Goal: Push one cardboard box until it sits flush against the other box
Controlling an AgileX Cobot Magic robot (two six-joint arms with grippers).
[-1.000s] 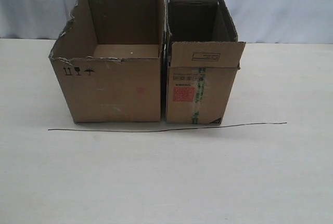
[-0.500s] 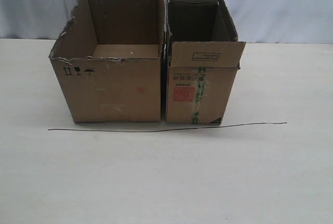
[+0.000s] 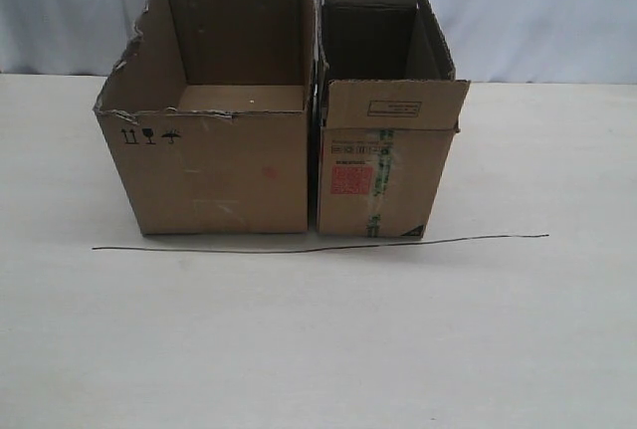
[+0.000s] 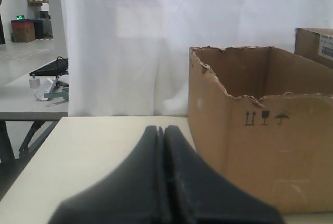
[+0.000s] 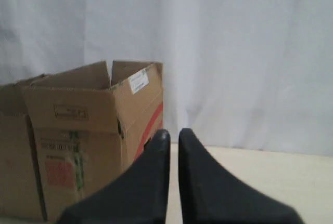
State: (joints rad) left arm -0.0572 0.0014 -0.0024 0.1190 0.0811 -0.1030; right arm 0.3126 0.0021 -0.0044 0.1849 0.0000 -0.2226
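The narrow cardboard box (image 3: 383, 170), with red sticker and green-white tape on its front, stands right beside the wider other box (image 3: 214, 175) with the ragged rim. Only a thin dark seam shows between their side walls. Neither gripper appears in the exterior view. My left gripper (image 4: 162, 129) is shut and empty, hovering off the other box (image 4: 260, 156), near the corner with the handling symbols. My right gripper (image 5: 174, 133) is shut with a thin slit between its fingers, holding nothing, and sits apart from the red-striped side of the cardboard box (image 5: 78, 141).
A thin dark line (image 3: 318, 246) runs across the pale table (image 3: 318, 349) just in front of both boxes. A white curtain (image 3: 537, 11) hangs behind them. Beyond the table's left edge stands another desk with a keyboard (image 4: 49, 67).
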